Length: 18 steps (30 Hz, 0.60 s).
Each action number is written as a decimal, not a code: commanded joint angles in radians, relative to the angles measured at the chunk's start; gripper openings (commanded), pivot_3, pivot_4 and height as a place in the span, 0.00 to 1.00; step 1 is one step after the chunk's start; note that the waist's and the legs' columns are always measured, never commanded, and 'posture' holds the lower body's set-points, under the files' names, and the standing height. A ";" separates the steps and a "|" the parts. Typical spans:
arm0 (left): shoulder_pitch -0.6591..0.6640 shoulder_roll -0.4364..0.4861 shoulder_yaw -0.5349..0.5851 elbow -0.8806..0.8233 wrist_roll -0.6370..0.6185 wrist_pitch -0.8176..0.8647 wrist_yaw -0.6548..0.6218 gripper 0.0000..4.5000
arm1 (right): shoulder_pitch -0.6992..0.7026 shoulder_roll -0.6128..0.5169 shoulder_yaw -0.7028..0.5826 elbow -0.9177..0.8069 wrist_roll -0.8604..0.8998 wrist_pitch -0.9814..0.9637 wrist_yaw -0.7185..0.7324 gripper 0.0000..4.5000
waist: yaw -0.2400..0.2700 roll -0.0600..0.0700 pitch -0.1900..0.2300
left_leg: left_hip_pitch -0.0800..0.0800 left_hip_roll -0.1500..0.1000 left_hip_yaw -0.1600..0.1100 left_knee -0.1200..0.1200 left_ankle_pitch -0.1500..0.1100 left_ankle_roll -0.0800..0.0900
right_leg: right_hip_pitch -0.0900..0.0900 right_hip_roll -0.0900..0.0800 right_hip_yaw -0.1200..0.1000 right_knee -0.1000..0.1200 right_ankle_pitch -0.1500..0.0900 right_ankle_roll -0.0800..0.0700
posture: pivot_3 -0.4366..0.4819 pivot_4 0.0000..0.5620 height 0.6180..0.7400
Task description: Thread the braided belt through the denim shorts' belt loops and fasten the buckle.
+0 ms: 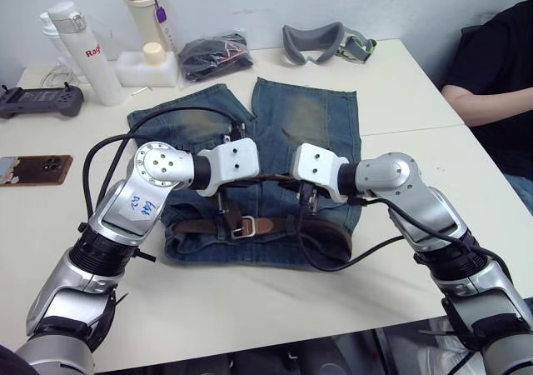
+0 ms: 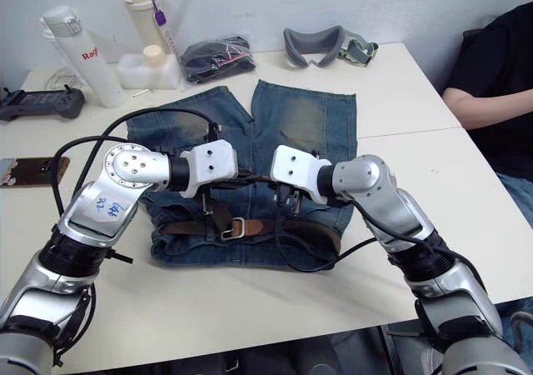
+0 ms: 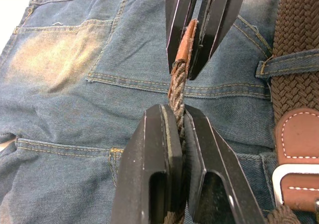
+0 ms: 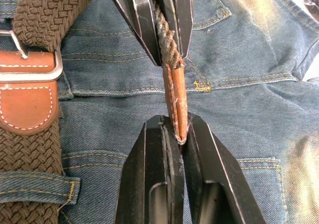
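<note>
The denim shorts [image 1: 304, 121] lie flat on the white table, waistband towards me. The braided belt [image 1: 200, 225] runs along the waistband under a belt loop [image 3: 289, 62], and its silver buckle [image 1: 243, 227] lies at the waist's middle. The belt's free end is lifted above the shorts. My left gripper [image 3: 177, 112] is shut on the braided part of that end. My right gripper [image 4: 177, 122] faces it, shut on the tan leather tip [image 4: 175, 92]. The two grippers' fingertips nearly touch.
A black robot cable [image 1: 329, 262] loops over the waistband on the right. At the table's back stand white bottles [image 1: 87, 54], a black cloth bundle [image 1: 215, 56] and a grey headset [image 1: 321, 42]. A phone [image 1: 33, 169] and a controller [image 1: 37, 102] lie left. A person [image 1: 500, 83] sits right.
</note>
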 commanded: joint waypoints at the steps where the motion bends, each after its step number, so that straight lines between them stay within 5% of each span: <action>1: -0.013 0.007 0.041 -0.004 0.012 -0.007 0.021 0.00 | 0.018 0.012 -0.035 -0.068 0.067 0.007 0.036 0.20 | 0.000 0.000 0.000 | 0.000 0.000 0.000 0.000 0.000 0.000 | 0.000 0.000 0.000 0.000 0.000 0.000 | 0.48 0.27 0.99; 8: 0.012 0.105 0.067 0.102 0.080 -0.082 0.034 0.00 | 0.132 -0.018 0.027 -0.213 0.092 -0.006 0.101 0.91 | -0.003 0.000 0.000 | 0.000 0.000 -0.001 0.000 0.000 0.000 | 0.000 0.000 0.001 0.000 0.000 0.000 | 0.48 0.27 0.99; 18: 0.008 0.085 0.088 0.137 0.084 -0.097 0.037 0.00 | 0.114 0.006 0.168 -0.054 -0.172 -0.306 0.016 0.91 | 0.002 0.000 0.000 | 0.000 -0.001 -0.001 0.002 -0.001 0.000 | 0.000 0.000 0.000 0.001 0.000 0.000 | 0.48 0.27 0.99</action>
